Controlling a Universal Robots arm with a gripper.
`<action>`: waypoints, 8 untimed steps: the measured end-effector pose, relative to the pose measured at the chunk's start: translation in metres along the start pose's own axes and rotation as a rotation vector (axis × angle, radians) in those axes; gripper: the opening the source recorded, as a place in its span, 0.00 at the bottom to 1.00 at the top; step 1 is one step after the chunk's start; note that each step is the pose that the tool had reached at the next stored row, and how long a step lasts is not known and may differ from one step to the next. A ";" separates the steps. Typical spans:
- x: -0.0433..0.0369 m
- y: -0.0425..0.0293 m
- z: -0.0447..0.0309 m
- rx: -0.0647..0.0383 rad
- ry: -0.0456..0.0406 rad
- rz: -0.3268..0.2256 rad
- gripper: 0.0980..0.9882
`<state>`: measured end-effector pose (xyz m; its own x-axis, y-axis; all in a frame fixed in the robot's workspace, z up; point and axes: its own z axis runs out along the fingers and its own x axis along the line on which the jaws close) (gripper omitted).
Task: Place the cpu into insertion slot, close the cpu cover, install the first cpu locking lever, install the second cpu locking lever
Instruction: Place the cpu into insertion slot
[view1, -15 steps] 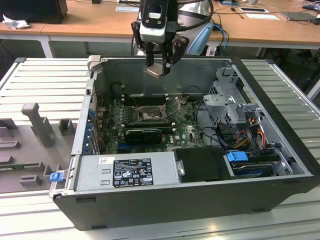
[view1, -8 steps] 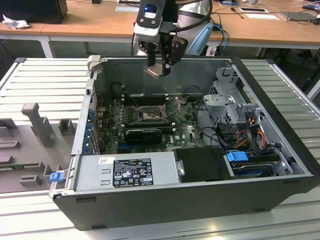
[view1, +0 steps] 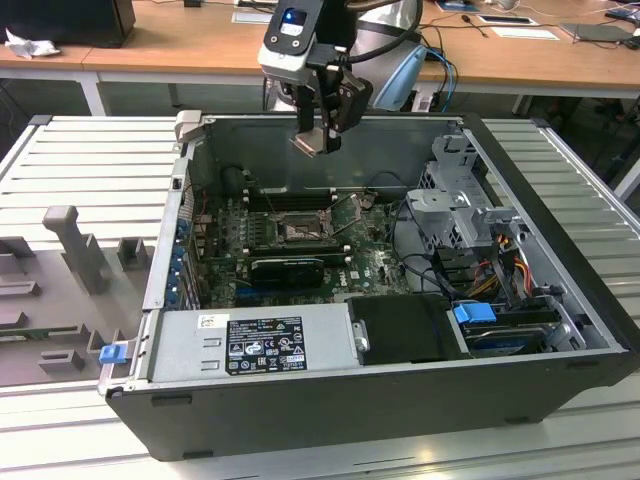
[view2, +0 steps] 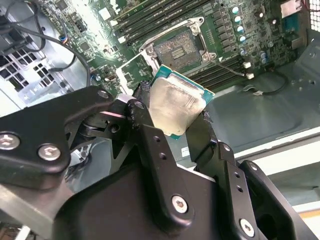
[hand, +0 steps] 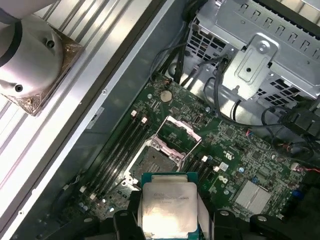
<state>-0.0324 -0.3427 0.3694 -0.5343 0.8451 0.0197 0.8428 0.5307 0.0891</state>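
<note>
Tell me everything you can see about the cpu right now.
The cpu is a small flat square chip: dull silvery metal top with faint print, thin green board edge around it. The claw grips it by two opposite edges, tilted, in the air above the case, clear of the insertion slot.

Setting: a robotics laboratory or electronics workshop. An open computer case lies on a ribbed aluminium bench. Grey moulded fixtures stand at the exterior view's left. Wooden desks with papers run along the far side. The robot arm hangs above the case.
</note>
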 end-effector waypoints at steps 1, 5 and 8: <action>0.0000 0.0000 0.0000 0.000 -0.0008 0.009 0.48; 0.0000 0.0000 0.0002 -0.001 -0.0058 0.065 0.48; 0.0000 0.0000 0.0003 -0.002 -0.0086 0.096 0.48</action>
<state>-0.0323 -0.3427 0.3691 -0.4508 0.8924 0.0197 0.8898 0.4475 0.0891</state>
